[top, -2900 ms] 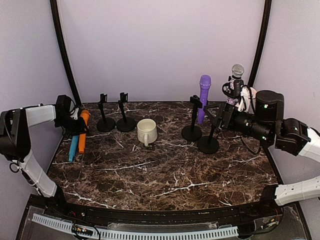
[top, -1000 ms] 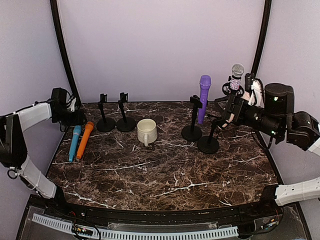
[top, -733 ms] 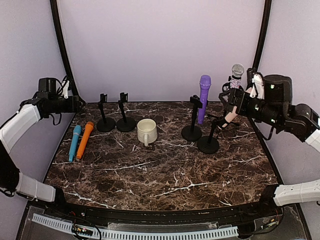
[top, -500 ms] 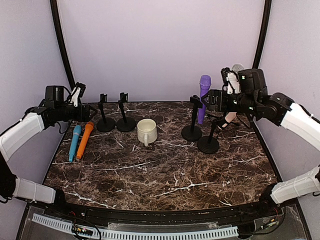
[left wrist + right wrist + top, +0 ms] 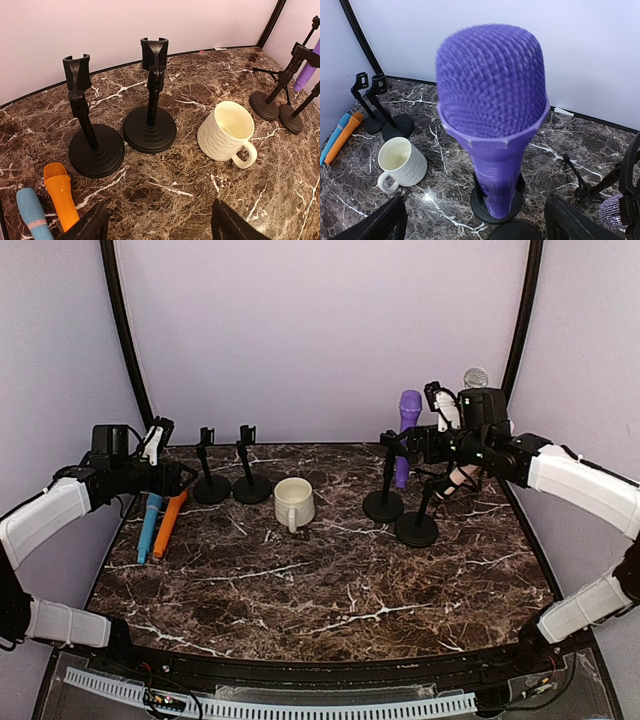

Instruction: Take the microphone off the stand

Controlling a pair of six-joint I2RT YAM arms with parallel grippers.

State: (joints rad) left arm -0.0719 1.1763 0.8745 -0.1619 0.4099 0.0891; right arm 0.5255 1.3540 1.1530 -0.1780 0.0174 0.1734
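Observation:
A purple microphone [image 5: 409, 416] stands upright in a black stand [image 5: 383, 504] at the back right. In the right wrist view the purple microphone [image 5: 492, 100] fills the middle, its head close to the camera. My right gripper [image 5: 480, 227] is open, one finger on each side of it and neither touching it. A silver-headed microphone [image 5: 476, 377] with a glittery body [image 5: 612, 211] sits in the stand [image 5: 417, 528] beside it, partly hidden by my right arm. My left gripper [image 5: 157, 229] is open and empty above the table, near two empty stands [image 5: 95, 149] [image 5: 150, 131].
An orange microphone [image 5: 168, 520] and a blue microphone [image 5: 148, 525] lie side by side at the left of the marble table [image 5: 300, 580]. A white mug [image 5: 293, 503] stands mid-table, between the two pairs of stands. Purple walls close in the back and sides.
My right arm has moved down and farther back to the purple microphone, its jaws wider. My left arm has pulled back from the orange microphone lying on the table, then turned toward the empty stands.

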